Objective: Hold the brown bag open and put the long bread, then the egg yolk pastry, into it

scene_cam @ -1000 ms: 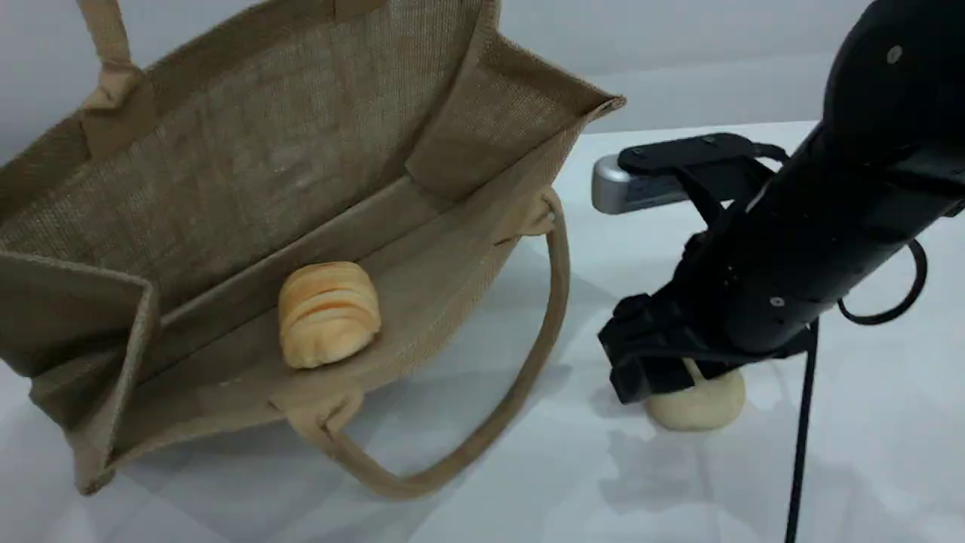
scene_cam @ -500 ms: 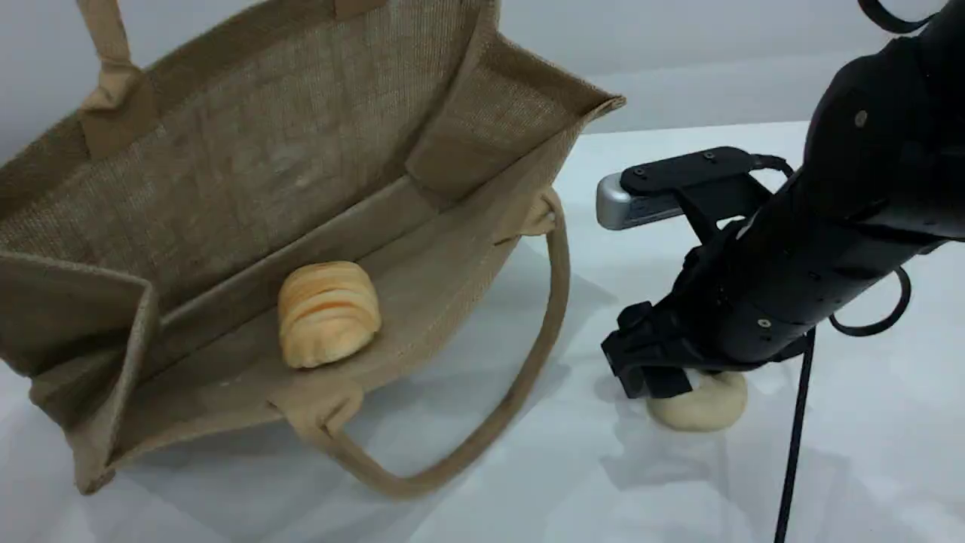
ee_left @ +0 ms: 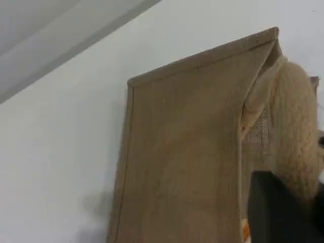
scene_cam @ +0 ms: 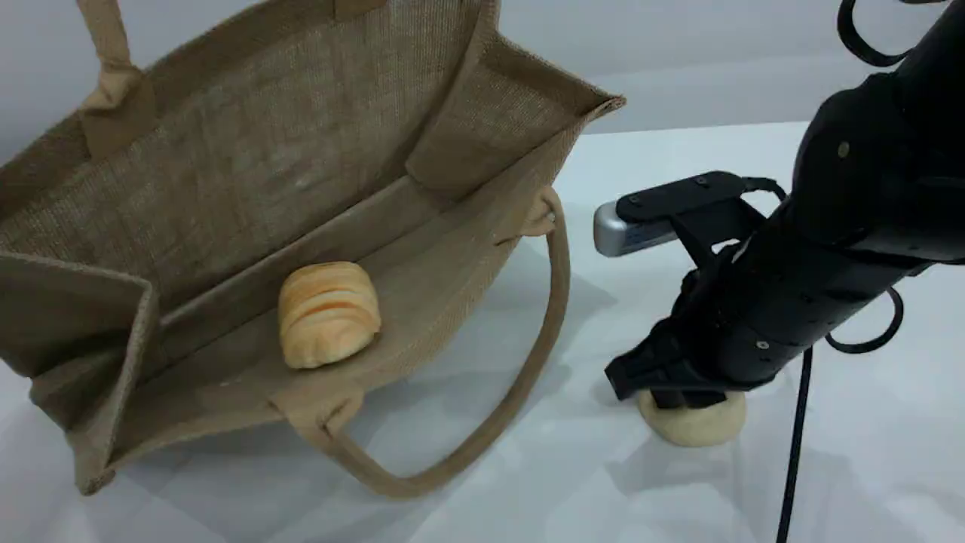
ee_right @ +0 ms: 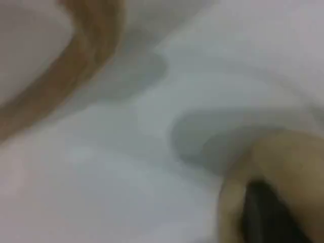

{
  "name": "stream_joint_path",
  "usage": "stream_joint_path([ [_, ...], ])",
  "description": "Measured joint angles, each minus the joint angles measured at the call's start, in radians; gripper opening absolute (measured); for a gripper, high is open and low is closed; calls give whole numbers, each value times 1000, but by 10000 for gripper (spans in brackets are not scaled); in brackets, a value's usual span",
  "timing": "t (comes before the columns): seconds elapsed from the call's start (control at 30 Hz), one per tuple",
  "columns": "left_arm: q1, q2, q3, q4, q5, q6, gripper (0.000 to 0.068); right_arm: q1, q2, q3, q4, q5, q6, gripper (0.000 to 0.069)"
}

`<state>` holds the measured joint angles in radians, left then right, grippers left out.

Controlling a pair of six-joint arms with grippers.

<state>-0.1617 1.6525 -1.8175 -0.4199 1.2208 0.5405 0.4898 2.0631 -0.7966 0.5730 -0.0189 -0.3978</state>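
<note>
The brown bag (scene_cam: 249,151) stands tilted with its mouth wide open toward the camera. Its upper handle (scene_cam: 109,45) runs up out of the scene view. In the left wrist view that handle (ee_left: 296,131) runs into my left gripper (ee_left: 291,195), which is shut on it above the bag's side (ee_left: 182,152). The long bread (scene_cam: 328,313) lies inside on the lower wall. Right of the bag, the egg yolk pastry (scene_cam: 693,426) sits on the table. My right gripper (scene_cam: 682,398) presses down into it, shut on it. The right wrist view shows the pastry (ee_right: 293,162) around a dark fingertip (ee_right: 268,212).
The bag's lower handle (scene_cam: 520,377) loops out over the white table between the bag and the pastry, and also shows blurred as the handle (ee_right: 76,66) in the right wrist view. A black cable (scene_cam: 795,452) hangs from the right arm down to the front edge.
The right arm has sunk lower onto the pastry and its jaws have closed on it. The bag and the bread have not moved.
</note>
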Motion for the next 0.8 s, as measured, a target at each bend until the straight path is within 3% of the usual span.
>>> stream_joint_path([
  [0.2,0,0,0,0,0,0,83,0,-84,8,-1,222,-66,54],
  [0.3,0,0,0,0,1,0,83,1,-171,4,-1,252,-106,50],
  [0.47,0,0,0,0,0,0,83,0,-348,4,31,402,-163,48],
  [0.63,0,0,0,-1,0,0,83,5,-511,2,197,416,-254,48],
  [0.8,0,0,0,-11,0,0,83,51,-538,1,501,395,-503,48],
])
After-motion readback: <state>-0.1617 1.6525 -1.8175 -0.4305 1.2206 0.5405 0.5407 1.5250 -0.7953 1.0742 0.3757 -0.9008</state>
